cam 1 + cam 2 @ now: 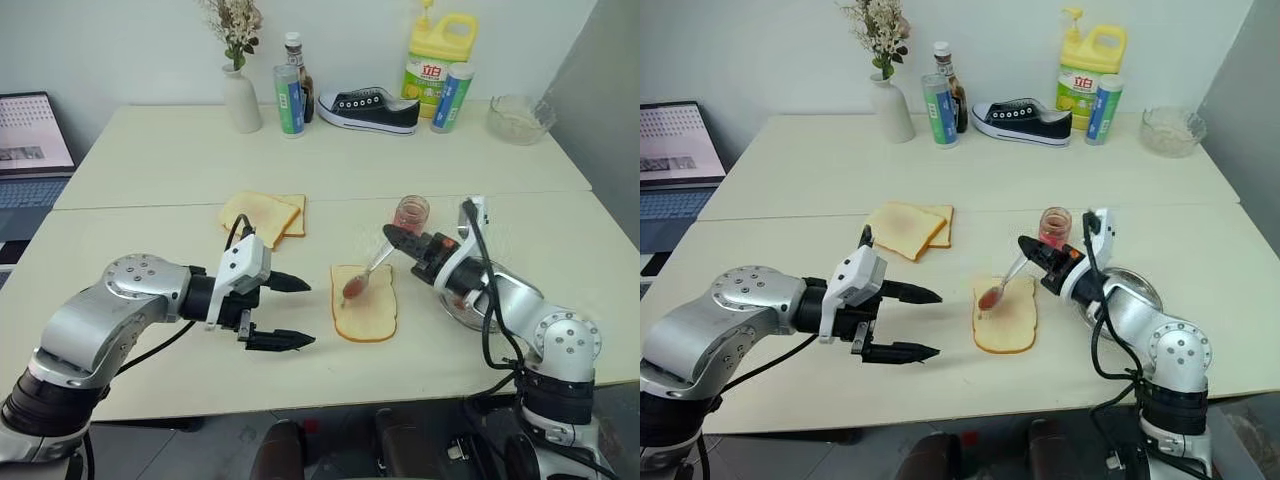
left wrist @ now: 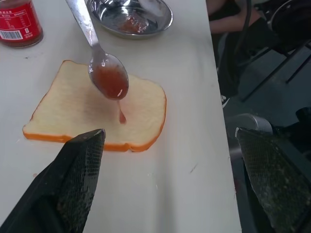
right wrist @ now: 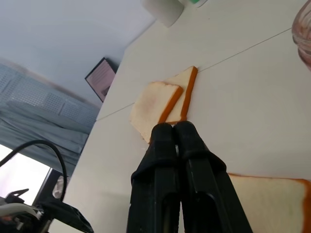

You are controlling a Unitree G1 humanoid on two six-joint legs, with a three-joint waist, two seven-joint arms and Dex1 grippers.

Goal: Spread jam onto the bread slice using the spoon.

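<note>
The bread slice (image 1: 366, 308) lies flat near the table's front edge, between my two grippers. My right gripper (image 1: 392, 238) is shut on the handle of the spoon (image 1: 374, 266) and holds it slanting down over the slice. The spoon's bowl carries red jam (image 2: 111, 80), and a thin drip (image 2: 121, 116) hangs from it onto the bread. In the right wrist view the two fingers (image 3: 165, 145) are pressed together and hide the handle. My left gripper (image 1: 310, 313) stands open just left of the slice, with nothing between its fingers (image 2: 77, 179).
A small glass jam jar (image 1: 411, 212) stands behind my right gripper. A round metal dish (image 2: 163, 19) with a smear of jam sits under the right arm. Two more bread slices (image 1: 262, 215) lie mid-table. A vase, bottles, a shoe, a yellow jug (image 1: 440, 60) and a glass bowl line the far edge.
</note>
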